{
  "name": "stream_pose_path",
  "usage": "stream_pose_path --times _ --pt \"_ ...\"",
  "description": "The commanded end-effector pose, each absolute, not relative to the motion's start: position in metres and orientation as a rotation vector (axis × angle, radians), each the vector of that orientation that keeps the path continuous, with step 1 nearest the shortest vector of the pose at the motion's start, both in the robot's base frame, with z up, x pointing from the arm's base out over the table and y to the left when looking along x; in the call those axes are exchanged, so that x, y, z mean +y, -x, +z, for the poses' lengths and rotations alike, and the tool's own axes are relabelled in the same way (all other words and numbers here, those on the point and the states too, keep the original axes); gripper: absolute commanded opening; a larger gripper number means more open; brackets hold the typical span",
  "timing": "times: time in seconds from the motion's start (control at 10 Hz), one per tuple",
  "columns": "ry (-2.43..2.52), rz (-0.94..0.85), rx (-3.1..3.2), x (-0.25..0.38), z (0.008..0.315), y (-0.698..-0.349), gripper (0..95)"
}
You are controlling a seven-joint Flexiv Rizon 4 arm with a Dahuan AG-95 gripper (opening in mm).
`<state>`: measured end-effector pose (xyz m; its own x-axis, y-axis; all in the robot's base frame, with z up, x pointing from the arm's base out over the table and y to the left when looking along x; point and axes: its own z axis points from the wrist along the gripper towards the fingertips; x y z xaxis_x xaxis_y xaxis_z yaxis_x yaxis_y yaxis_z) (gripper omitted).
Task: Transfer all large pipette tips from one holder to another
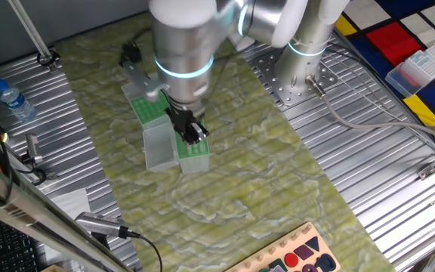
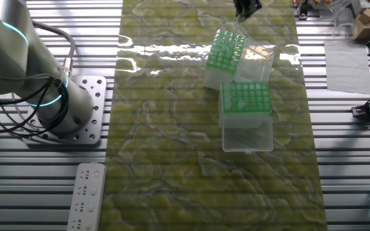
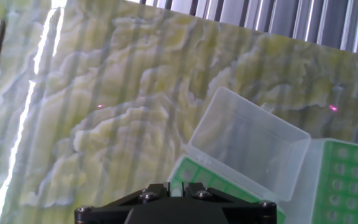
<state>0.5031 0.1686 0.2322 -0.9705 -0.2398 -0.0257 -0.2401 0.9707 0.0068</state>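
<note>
Gripper (image 1: pixel 193 130): held above the near holder (image 1: pixel 193 155); fingers nearly closed; any load cannot be told.
Large pipette tips (image 2: pixel 227 50): none seen in the holder beyond (image 2: pixel 225 59).
Mat (image 2: pixel 172 147): spread beneath both holders.

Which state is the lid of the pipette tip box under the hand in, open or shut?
Open. In the hand view the clear lid is flipped back beside the green rack; the other fixed view also shows both boxes uncovered.
</note>
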Motion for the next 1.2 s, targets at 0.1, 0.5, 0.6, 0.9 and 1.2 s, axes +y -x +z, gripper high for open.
stream_pose_path --times 0.1,0.5,0.6,0.9,1.2 --pt "0.376 0.020 3.129 0.165 0.266 -0.510 0.0" --pt "0.384 0.007 3.169 0.161 0.306 -0.514 0.0" --pt "0.440 -0.019 3.172 0.158 0.310 -0.512 0.0" --pt "0.754 -0.161 3.132 0.140 0.319 -0.502 0.0" --pt "0.960 -0.260 3.088 0.120 0.324 -0.494 0.0"
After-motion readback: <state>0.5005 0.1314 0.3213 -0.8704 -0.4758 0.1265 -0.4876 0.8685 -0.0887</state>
